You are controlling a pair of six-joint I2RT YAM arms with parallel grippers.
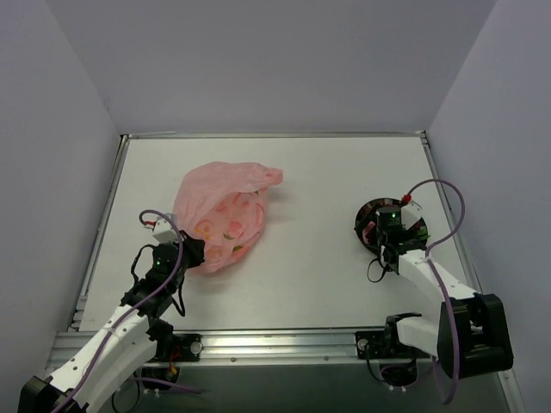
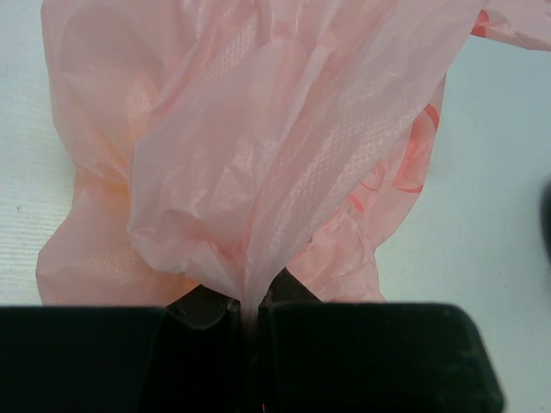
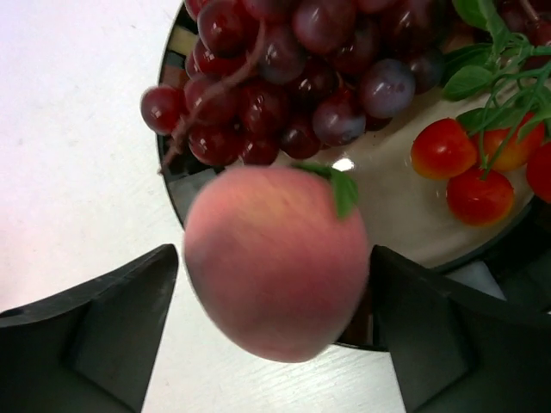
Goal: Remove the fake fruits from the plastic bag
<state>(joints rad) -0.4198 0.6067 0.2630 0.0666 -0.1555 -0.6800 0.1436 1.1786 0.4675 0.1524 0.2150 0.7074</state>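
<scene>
The pink plastic bag (image 1: 225,215) lies left of centre, with yellowish and pink fruit shapes (image 1: 232,228) showing through it. My left gripper (image 1: 191,252) is shut on a pinched fold at the bag's near edge; in the left wrist view the film (image 2: 258,129) runs down between the closed jaws (image 2: 247,301). My right gripper (image 1: 383,237) is over the left edge of the dark-rimmed plate (image 1: 362,225). Its jaws (image 3: 274,254) stand open around a blurred pinkish-red round fruit (image 3: 275,262), with a gap on the left side. Purple grapes (image 3: 284,77) and red-orange pieces with green (image 3: 473,172) lie on the plate (image 3: 387,206).
The table has raised metal rails at its left, right and near edges, and grey walls close it in. The plate stands near the right rail. The bag's loose mouth (image 1: 271,176) points toward the far middle.
</scene>
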